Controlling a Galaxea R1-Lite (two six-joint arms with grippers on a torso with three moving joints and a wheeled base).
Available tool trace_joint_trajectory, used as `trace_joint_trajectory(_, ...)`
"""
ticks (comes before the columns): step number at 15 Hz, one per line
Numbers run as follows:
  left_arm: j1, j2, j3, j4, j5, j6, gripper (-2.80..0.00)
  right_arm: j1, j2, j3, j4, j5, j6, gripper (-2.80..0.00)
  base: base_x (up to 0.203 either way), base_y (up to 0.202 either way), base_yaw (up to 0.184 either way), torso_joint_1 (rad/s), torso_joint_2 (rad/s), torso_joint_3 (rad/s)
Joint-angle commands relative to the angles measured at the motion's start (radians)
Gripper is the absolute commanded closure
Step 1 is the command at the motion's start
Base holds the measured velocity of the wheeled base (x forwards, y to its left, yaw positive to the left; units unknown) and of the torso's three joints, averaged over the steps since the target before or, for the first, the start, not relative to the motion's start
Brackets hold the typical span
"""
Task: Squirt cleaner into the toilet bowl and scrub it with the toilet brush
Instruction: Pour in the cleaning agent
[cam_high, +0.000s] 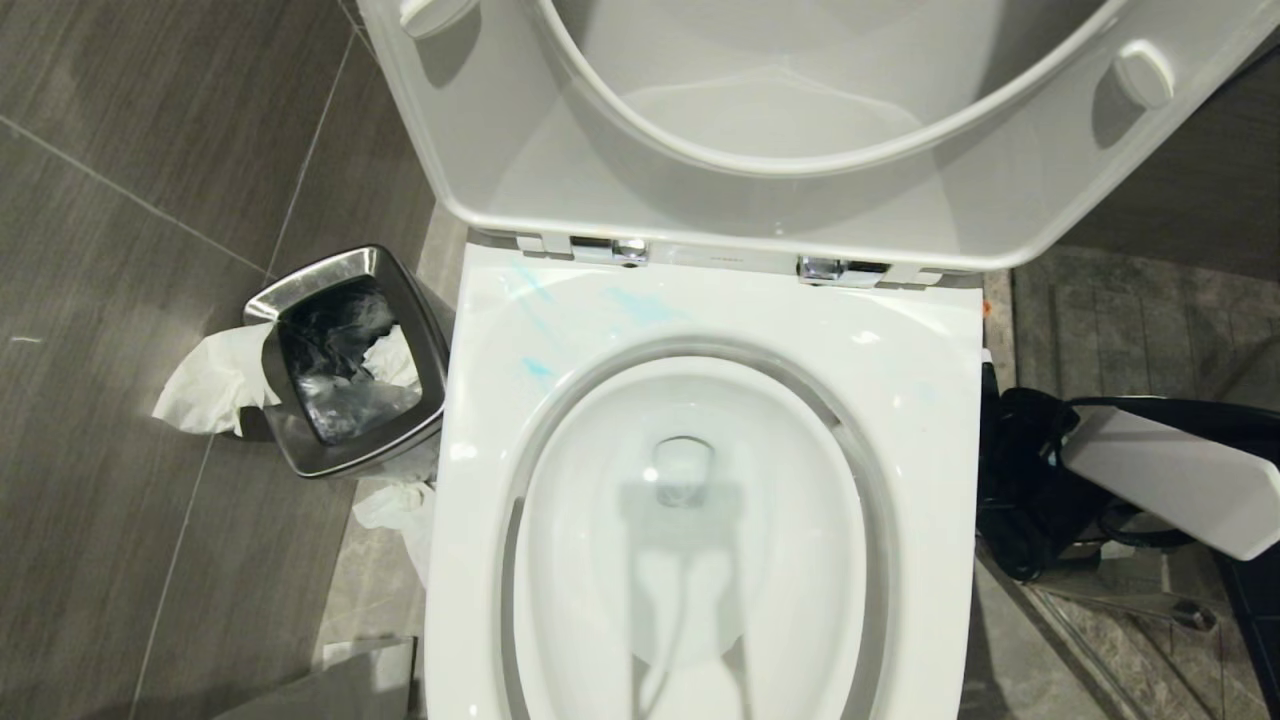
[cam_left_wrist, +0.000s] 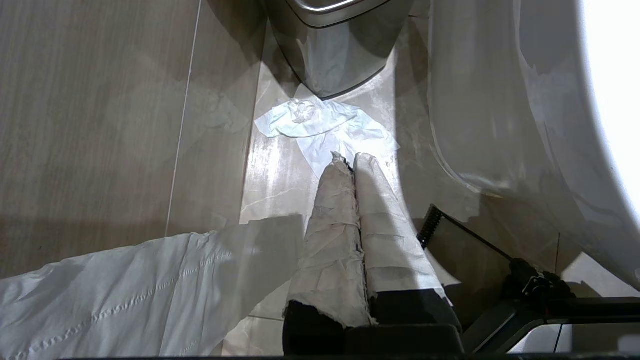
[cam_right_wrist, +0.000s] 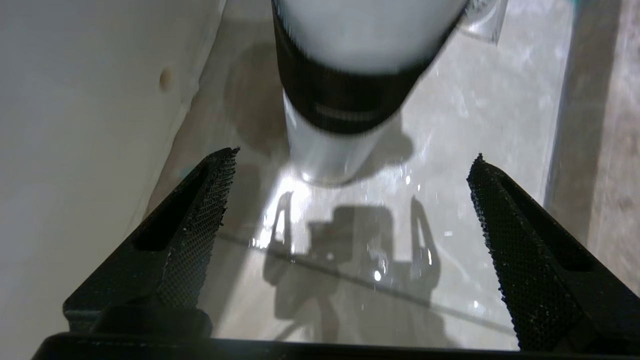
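Toilet bowl filling the centre and bottom of the head view, seat and lid tipped up across the top. Pale turquoise cleaner smeared over the upper left of the broad white rim, faint streaks toward the hinges. Water low in the basin, barely tinted. Steel waste bin at left centre, just beside the bowl, dark liner inside, white paper hanging over its left edge and more crumpled on the floor below it.

Right arm poking in at the right edge of the head view, white shell over black cabling, low beside the bowl. Right tool spread wide, both black textured pads apart, gripping nothing, pointing down at wet glossy floor. White cylinder with a black band standing just beyond the tips, blurred, not touched.

Left tool pressed together, paper-wrapped fingers side by side, hanging near the floor between bin and bowl wall, crumpled tissue just beyond the tips. Toilet brush nowhere identifiable for certain.
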Motion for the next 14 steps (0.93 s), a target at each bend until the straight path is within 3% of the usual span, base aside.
trace_joint_trajectory(1, 0.001, 0.002, 0.000, 0.000, 0.000, 0.000, 0.00, 0.000, 0.028, -0.064, -0.009, 0.002, -0.014, -2.80, 0.000, 0.000, 0.000, 0.000, 0.00, 0.000)
trace_joint_trajectory(14, 0.001, 0.002, 0.000, 0.000, 0.000, 0.000, 0.00, -0.002, 0.145, -0.326, -0.009, 0.067, -0.072, -2.80, 0.000, 0.000, 0.000, 0.000, 0.00, 0.000)
